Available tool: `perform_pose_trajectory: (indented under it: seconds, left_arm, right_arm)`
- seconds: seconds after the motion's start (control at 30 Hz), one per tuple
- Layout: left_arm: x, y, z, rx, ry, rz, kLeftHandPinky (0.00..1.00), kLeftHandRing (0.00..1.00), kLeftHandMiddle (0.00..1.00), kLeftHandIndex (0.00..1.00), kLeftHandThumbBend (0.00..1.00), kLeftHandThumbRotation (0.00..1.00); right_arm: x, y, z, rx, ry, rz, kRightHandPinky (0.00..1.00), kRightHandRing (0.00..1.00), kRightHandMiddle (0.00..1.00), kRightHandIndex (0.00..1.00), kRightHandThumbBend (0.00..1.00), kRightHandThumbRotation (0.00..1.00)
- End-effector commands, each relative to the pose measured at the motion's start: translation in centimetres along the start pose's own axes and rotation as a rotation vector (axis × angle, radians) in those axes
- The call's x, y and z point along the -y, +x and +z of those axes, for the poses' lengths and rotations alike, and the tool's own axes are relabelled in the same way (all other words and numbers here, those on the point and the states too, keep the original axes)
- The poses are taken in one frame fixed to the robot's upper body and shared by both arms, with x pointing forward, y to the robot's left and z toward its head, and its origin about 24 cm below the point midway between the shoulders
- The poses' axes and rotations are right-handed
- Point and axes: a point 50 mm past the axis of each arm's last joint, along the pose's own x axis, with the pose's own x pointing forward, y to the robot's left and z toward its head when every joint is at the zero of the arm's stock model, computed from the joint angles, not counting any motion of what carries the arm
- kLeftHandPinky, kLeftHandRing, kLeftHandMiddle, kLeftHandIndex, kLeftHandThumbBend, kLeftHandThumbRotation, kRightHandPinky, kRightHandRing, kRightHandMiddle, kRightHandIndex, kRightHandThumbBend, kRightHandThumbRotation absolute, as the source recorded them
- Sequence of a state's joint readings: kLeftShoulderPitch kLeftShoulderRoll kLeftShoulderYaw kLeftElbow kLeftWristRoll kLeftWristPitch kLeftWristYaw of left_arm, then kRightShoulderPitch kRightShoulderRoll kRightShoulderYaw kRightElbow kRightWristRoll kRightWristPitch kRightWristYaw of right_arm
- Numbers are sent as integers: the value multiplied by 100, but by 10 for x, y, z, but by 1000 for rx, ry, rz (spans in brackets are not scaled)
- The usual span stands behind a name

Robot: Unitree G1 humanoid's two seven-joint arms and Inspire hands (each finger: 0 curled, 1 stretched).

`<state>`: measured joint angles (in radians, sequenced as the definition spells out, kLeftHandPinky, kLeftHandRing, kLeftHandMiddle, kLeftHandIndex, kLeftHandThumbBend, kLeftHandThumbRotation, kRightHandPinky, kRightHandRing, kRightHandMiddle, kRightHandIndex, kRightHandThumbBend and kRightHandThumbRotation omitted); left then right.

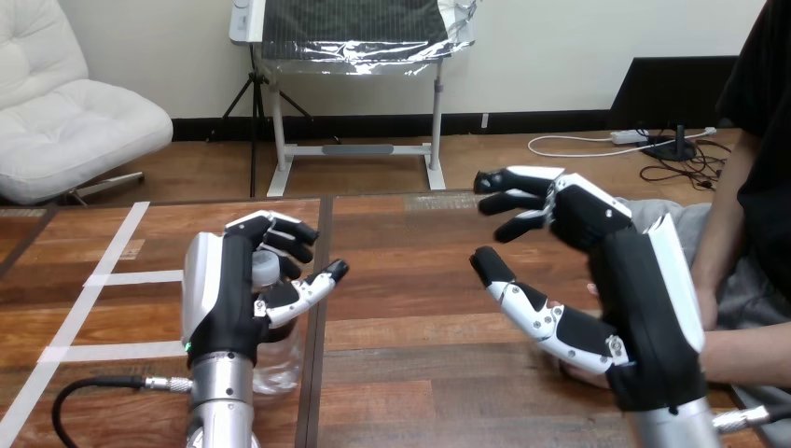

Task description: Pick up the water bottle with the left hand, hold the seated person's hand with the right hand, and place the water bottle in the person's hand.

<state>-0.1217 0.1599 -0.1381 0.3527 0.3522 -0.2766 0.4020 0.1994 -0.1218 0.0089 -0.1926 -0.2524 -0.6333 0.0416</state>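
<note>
A clear water bottle (280, 359) with a pale cap stands on the wooden table at the lower left. My left hand (224, 299) wraps it from the left: the fingers curl round behind its neck and the thumb lies across its front. My right hand (644, 308) hovers at the right with its fingers spread and loosely bent and its thumb pointing left, holding nothing. The person's hand (580, 373) lies on the table under that palm, mostly hidden. Their forearm (751, 359) comes in from the right edge.
White tape strips (131, 277) cross the table's left part. A dark seam (322, 308) between two table boards runs just right of the bottle. A black cable (84, 392) loops at the lower left. The person sits at the right edge.
</note>
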Motion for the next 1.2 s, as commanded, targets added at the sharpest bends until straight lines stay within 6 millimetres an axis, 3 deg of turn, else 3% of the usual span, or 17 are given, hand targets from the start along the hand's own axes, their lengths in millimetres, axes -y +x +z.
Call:
perform_pose_trajectory:
  seconds: [0.0,0.43,0.73,1.17]
  left_arm:
    - [-8,12,24,96,-22,37,37,41,47,48,73,0]
    - [-8,10,32,127,-32,33,35,40,46,48,73,0]
    - [-8,8,35,141,-38,29,35,40,46,47,71,0]
    - [-9,8,32,132,-20,34,35,40,46,48,72,0]
  right_arm:
    - [13,16,8,101,-126,-14,54,68,73,68,54,1]
    - [32,22,11,36,-390,70,58,70,75,70,61,6]
    - [39,24,12,21,-427,87,60,71,74,70,70,1]
    - [40,23,11,0,-418,108,59,71,74,70,74,0]
